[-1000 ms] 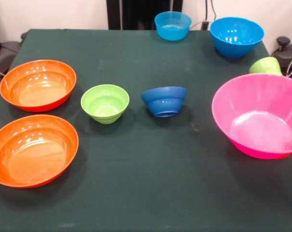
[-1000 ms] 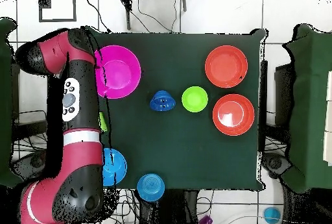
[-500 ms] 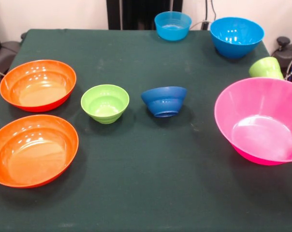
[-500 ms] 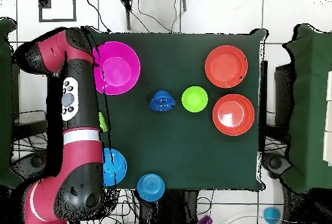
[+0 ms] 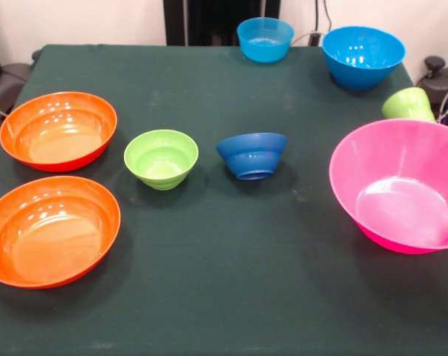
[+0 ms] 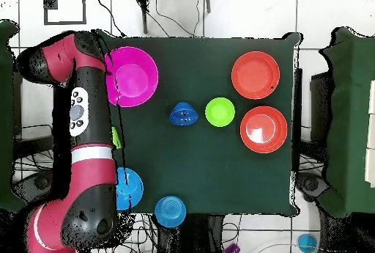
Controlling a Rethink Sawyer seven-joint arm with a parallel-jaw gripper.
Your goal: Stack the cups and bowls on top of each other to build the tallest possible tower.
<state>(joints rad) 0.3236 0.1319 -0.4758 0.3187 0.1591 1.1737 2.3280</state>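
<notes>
Right, from the front camera I see no arm at all, just the dark green cloth-covered table [image 5: 231,252] with everything spread out and nothing stacked. The big glossy pink plastic bowl [image 5: 402,185] sits at the right edge, with the lime green plastic tumbler [image 5: 408,102] lying tilted just behind it. Two wide shallow orange plastic bowls [image 5: 55,130] [image 5: 50,228] sit near each other on the left, the small lime green bowl [image 5: 161,158] and the small dark blue bowl [image 5: 251,154] are side by side in the middle, and two sky blue bowls [image 5: 265,38] [image 5: 362,55] stand along the far edge. Looking straight down, the red and black arm [image 6: 80,133] runs along the table's left side and ends over the pink bowl's rim; the gripper is hidden under the arm, it is closed, but I cannot tell whether it holds the bowl. I judge these bowls light, stiff and slick, apt to skid on a nudge, so I would pinch a thin rim wall rather than the rounded body.
</notes>
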